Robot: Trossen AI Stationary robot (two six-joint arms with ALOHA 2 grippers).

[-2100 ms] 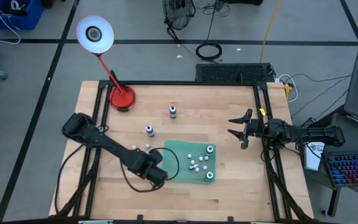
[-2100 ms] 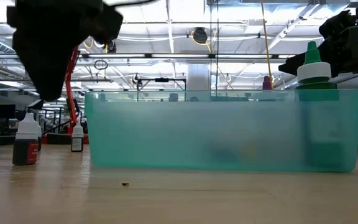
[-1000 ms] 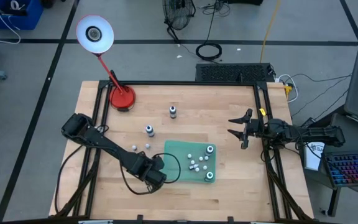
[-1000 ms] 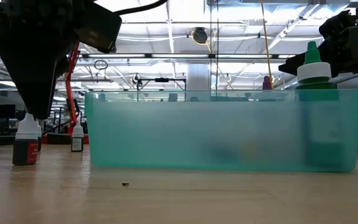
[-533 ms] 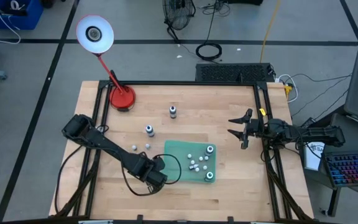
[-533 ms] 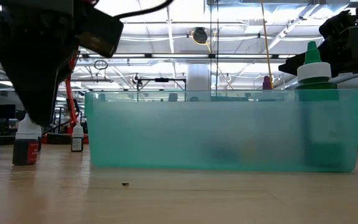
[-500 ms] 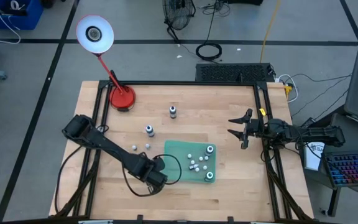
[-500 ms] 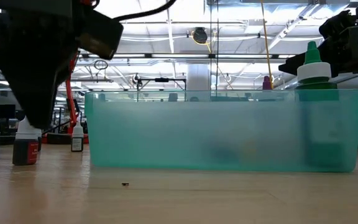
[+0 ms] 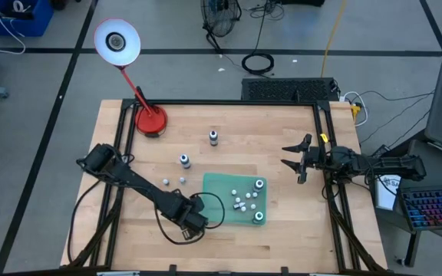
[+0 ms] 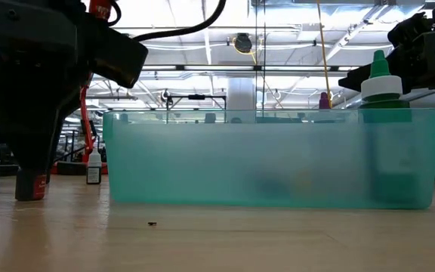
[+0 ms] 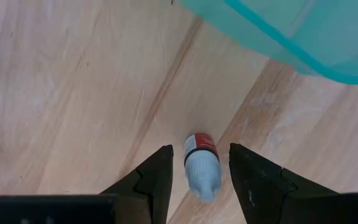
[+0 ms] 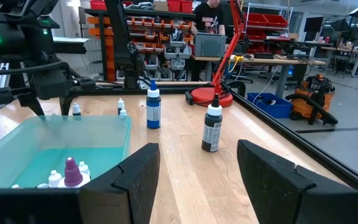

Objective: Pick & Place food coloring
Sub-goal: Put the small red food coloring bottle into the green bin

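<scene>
Wooden bench (image 9: 282, 230): at the near edge, just left of the green tray (image 9: 217, 203), the left claw (image 11: 194, 171) points down with its jaws parted on either side of a small food coloring bottle (image 11: 201, 165) standing upright, not yet pinched. Judged light, rigid and slick plastic, apt to tip, so best pinched across the body below the cap. Farther off, more bottles (image 9: 184, 160) stand upright left of the tray, and the right claw (image 9: 292, 157) waits open at the right edge.
</scene>
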